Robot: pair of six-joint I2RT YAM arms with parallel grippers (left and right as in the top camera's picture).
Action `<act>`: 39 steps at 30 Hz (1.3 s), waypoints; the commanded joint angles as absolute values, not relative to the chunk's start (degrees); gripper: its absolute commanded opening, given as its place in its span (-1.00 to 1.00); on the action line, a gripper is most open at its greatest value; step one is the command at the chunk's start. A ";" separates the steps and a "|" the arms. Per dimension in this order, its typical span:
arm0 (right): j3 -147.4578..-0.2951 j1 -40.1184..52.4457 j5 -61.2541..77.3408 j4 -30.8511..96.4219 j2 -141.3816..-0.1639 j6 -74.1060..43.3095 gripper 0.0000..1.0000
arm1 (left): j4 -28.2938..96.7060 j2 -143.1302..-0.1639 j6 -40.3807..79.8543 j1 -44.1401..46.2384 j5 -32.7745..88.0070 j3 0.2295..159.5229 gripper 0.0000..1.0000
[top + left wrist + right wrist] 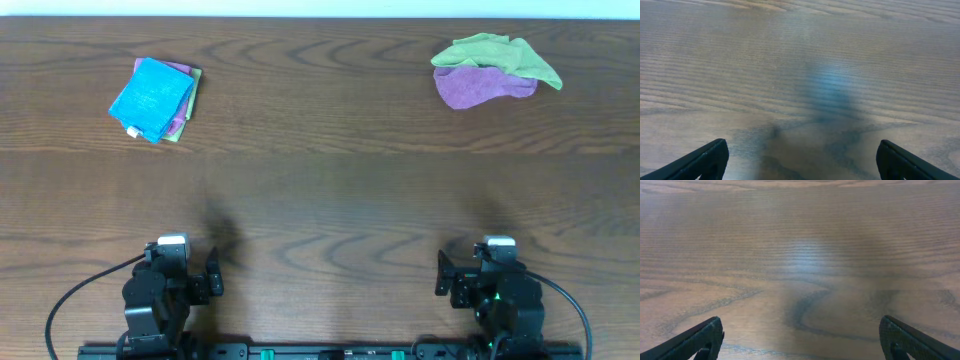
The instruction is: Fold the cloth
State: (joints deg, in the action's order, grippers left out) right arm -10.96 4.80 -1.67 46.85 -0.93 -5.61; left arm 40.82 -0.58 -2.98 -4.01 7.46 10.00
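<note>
The blocky black left arm (pixel 160 295) and blocky black right arm (pixel 508 300) each bore a silver-grey cap (pixel 173 241). A thin black cable (pixel 90 280) curved from each, a small green light (pixel 497 297) glowed on the right, and the matte black fingertips (pixel 705 160) were wedge-shaped.

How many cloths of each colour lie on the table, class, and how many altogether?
Blue cloth: 1
Green cloths: 2, one in each pile
Purple cloths: 2, one in each pile
Total: 5
</note>
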 commanded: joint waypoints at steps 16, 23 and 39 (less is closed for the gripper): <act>-10.35 4.19 -1.23 46.92 -0.30 -5.69 0.98 | 41.76 -0.25 -2.57 -3.77 7.05 9.41 0.91; -10.35 4.19 2.81 42.68 -0.30 -12.71 0.99 | 41.76 -0.25 -2.57 -3.77 7.05 9.41 0.91; -10.33 4.19 9.21 31.59 -0.32 -33.26 0.99 | 41.78 -0.25 -2.57 -3.77 7.05 9.41 0.91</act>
State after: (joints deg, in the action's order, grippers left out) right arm -10.63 4.80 8.60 33.52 -0.89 -28.45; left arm 40.82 -0.58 -2.98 -4.01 7.46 10.00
